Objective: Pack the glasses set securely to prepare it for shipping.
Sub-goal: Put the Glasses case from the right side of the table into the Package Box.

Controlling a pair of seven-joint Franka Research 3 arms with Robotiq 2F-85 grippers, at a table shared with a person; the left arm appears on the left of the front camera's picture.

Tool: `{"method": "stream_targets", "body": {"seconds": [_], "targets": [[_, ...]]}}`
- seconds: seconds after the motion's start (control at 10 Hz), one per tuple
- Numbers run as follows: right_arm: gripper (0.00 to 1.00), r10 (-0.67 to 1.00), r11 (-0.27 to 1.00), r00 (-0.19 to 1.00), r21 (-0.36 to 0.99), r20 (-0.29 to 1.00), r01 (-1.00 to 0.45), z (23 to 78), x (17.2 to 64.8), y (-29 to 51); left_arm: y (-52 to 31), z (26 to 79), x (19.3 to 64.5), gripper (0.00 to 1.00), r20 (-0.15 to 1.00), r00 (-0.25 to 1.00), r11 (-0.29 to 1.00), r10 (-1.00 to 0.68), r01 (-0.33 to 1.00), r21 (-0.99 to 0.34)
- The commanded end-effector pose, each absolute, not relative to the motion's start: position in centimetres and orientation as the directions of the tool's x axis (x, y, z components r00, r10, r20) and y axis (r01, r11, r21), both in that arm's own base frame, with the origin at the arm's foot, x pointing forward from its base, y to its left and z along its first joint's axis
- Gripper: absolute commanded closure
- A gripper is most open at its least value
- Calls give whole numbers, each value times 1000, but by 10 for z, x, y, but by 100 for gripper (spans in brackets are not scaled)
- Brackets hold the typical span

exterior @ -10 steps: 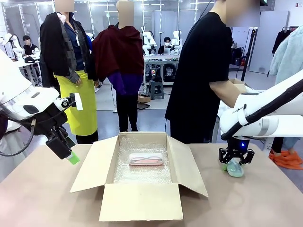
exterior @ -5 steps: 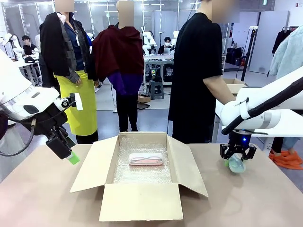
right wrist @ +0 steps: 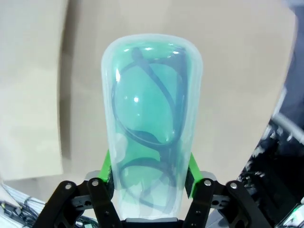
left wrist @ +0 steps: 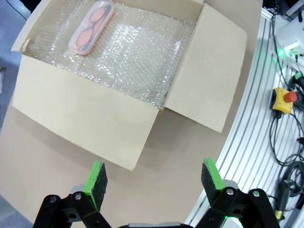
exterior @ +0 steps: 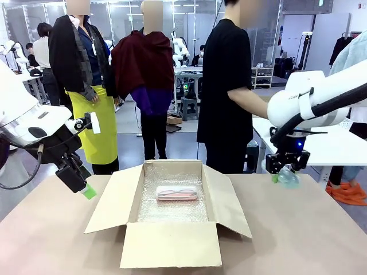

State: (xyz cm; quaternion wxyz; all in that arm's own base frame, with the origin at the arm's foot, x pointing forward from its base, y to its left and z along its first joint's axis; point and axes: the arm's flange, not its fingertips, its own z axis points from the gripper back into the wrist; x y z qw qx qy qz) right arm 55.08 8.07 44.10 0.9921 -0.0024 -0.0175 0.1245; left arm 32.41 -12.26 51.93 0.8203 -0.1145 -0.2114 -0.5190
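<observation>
Green pads (right wrist: 108, 165) of the right gripper (exterior: 285, 172) clamped the mint green case (right wrist: 152, 118), dark eyeglasses inside, in the air near the table's (exterior: 298, 240) far right edge. The left gripper (left wrist: 154, 178) hung over the left edge, jaws spread wide and empty. At mid-table the pink case (exterior: 177, 193) lay flat on bubble wrap (exterior: 172, 215) inside the open cardboard box (exterior: 171, 246), toward its far wall.
</observation>
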Motion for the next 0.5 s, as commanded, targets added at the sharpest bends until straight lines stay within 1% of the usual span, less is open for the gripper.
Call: {"method": "stream_targets", "body": {"seconds": [0.0, 0.1, 0.2, 0.3, 0.4], "targets": [[71, 574, 818, 817, -3, 42, -575, 465, 531, 112, -121, 519, 322, 0, 472, 367, 426, -801, 904, 19], [71, 745, 667, 665, -20, 47, -745, 479, 521, 134, -121, 519, 322, 0, 472, 367, 426, -801, 904, 19], [71, 871, 487, 484, -22, 85, -873, 493, 515, 160, -121, 519, 322, 0, 472, 367, 426, -801, 904, 19], [71, 940, 329, 325, -23, 105, -944, 502, 513, 185, -121, 519, 322, 0, 472, 367, 426, -801, 904, 19], [71, 973, 209, 206, -16, 104, -978, 507, 511, 217, -121, 519, 322, 0, 472, 367, 426, -801, 904, 19]]}}
